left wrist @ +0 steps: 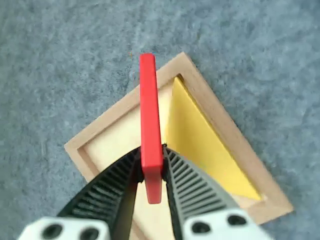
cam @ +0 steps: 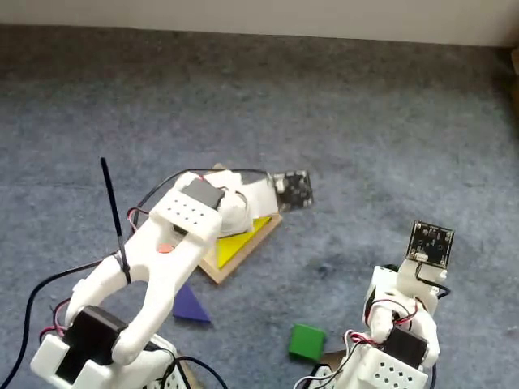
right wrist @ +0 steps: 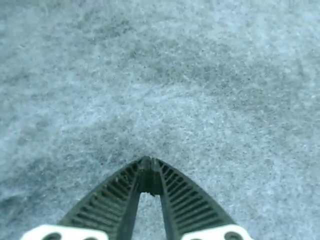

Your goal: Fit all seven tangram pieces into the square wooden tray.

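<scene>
Your left gripper [left wrist: 151, 172] is clamped on the flat faces of the red piece [left wrist: 150, 115], so it hangs on edge over the wooden tray [left wrist: 215, 110]. My guess is that grip lets you line it up beside the yellow triangle [left wrist: 200, 140] lying flat along one side of the tray, then tip it into the bare half. I can't tell how high it sits above the floor of the tray. Your right gripper [right wrist: 149, 175] has its fingers together on nothing, parked over bare carpet [right wrist: 160, 75], out of the way. The left wrist cam gives you the red-to-yellow lineup that the arm covers from overhead. The overhead gives you the loose purple piece [cam: 192, 306] and green piece [cam: 306, 340] near the arm bases.
</scene>
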You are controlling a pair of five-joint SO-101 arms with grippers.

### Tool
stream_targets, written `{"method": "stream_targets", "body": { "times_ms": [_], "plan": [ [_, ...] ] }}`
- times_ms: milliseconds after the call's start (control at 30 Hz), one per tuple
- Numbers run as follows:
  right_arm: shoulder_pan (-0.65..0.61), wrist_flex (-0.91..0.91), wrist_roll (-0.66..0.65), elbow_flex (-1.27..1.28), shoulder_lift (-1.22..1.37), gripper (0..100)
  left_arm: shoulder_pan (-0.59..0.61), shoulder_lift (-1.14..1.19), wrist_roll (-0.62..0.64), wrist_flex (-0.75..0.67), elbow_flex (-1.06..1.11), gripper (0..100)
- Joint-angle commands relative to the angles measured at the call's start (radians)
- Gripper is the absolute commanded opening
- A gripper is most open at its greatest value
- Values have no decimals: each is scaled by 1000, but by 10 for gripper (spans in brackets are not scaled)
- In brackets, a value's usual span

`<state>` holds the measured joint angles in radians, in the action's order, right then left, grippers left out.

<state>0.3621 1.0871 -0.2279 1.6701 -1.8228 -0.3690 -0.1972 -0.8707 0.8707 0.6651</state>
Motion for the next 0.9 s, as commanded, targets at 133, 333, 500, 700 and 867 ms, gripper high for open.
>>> {"method": "stream_targets", "body": {
  "times_ms": [133, 333, 500, 700, 867],
  "plan": [
    [10, -22, 8, 79, -13, 6, 68, -50, -219, -388, 189, 5],
    [8, -22, 8, 79, -13, 6, 96, -50, -213, -557, 280, 72],
    [8, -22, 8, 79, -13, 6, 163, -50, -210, -559, 280, 195],
    [8, -22, 8, 79, -13, 6, 214, -50, -212, -555, 288, 200],
    [8, -22, 8, 79, -13, 6, 257, -127, -212, -555, 292, 196]
  ]
}}
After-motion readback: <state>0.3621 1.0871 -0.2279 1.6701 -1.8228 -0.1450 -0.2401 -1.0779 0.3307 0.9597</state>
